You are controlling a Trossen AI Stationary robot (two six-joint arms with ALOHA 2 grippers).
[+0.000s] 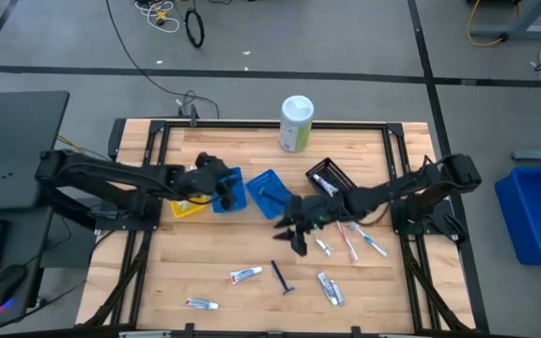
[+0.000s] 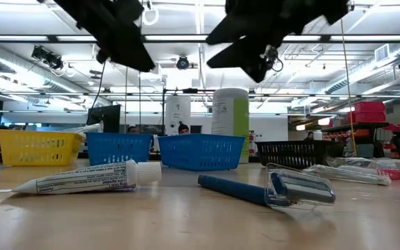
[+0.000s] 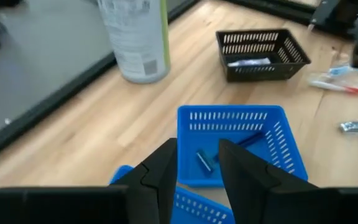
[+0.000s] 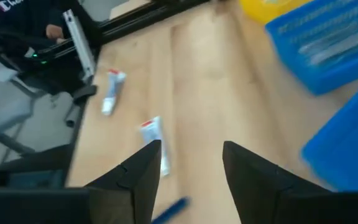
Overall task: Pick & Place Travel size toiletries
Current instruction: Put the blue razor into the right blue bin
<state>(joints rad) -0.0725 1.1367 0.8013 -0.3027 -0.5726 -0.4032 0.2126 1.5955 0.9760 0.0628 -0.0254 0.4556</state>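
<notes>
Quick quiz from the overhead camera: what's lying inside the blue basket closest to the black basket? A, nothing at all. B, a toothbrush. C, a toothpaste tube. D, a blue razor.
D: the left wrist view shows a blue razor lying inside the blue basket, and the high view shows the same dark blue piece in it, next to the black basket.
</notes>
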